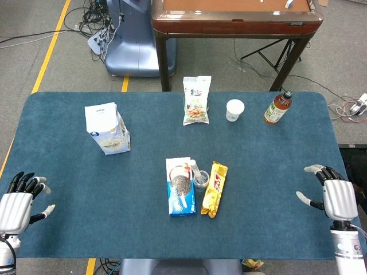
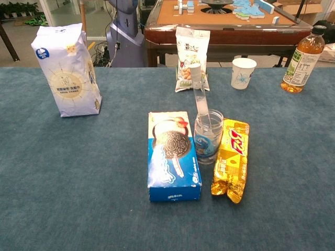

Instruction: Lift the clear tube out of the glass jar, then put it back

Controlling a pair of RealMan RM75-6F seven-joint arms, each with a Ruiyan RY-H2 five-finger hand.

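Observation:
A small glass jar [image 2: 208,137] stands in the middle of the blue table, between a cookie box and a yellow snack bar. A clear tube [image 2: 200,90] stands in it, leaning back, its top well above the rim. In the head view the jar [image 1: 201,181] and tube [image 1: 195,169] look small. My left hand [image 1: 19,205] hovers at the table's near left edge, fingers apart, holding nothing. At the near right edge my right hand [image 1: 333,195] is also spread and holds nothing. Both are far from the jar. The chest view shows neither hand.
A blue cookie box [image 2: 171,155] lies left of the jar and a yellow snack bar [image 2: 231,159] lies right of it. Farther back are a white pack of face towels, a snack pouch [image 2: 191,58], a paper cup [image 2: 243,72] and a tea bottle [image 2: 301,60]. A wooden table [image 1: 235,17] stands beyond.

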